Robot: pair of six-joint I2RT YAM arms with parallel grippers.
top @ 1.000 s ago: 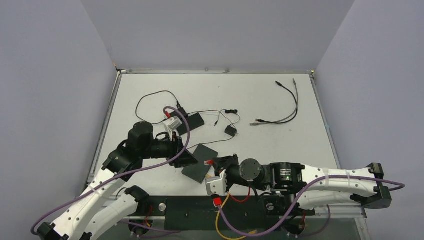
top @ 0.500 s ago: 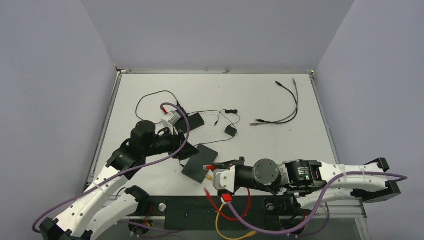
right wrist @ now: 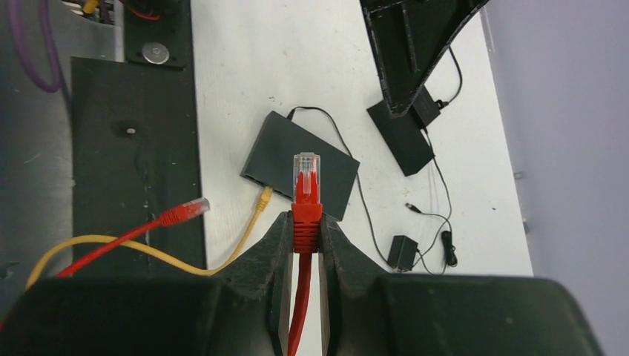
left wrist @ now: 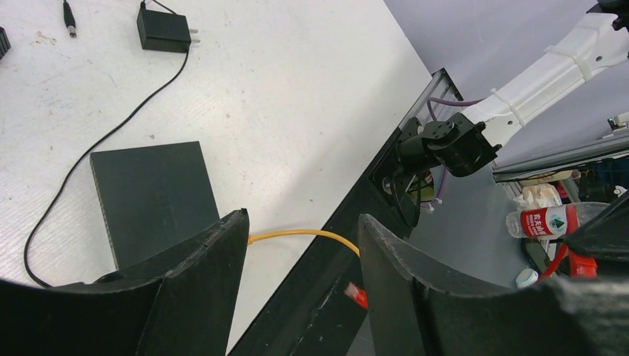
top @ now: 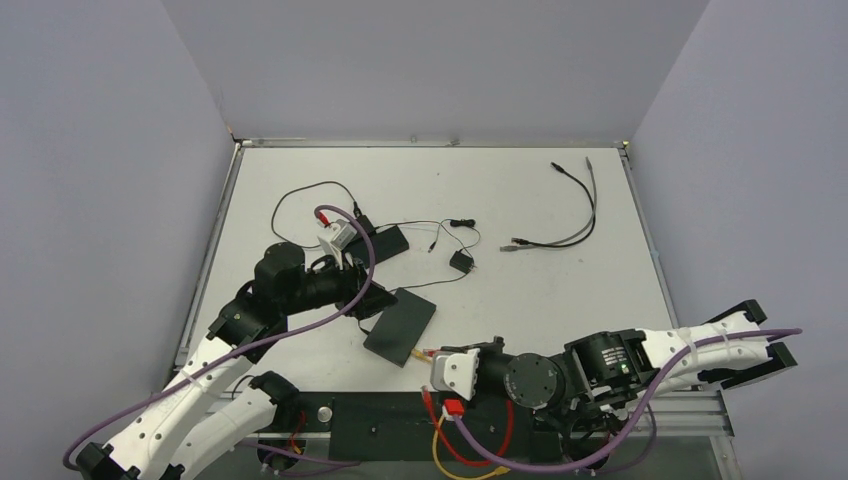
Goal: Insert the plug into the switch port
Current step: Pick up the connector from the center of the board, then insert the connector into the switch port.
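While the right gripper [right wrist: 305, 224] pinches the red plug [right wrist: 306, 187], the switch [right wrist: 271, 159] lies seemingly apart ahead.

The worktop [top: 540, 290] is white. The switch [top: 400, 327] on it is plain black. The plug [right wrist: 307, 194] is red with a see-through tip, on a red cable [right wrist: 300, 304]. There is a yellow cable [left wrist: 311, 232] too. The right pincer [right wrist: 305, 226] and the left pincer [left wrist: 300, 222] are both black.

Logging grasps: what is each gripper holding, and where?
The right gripper pinches the red cable by its boot, just behind the clear plug. The left gripper is open and empty.
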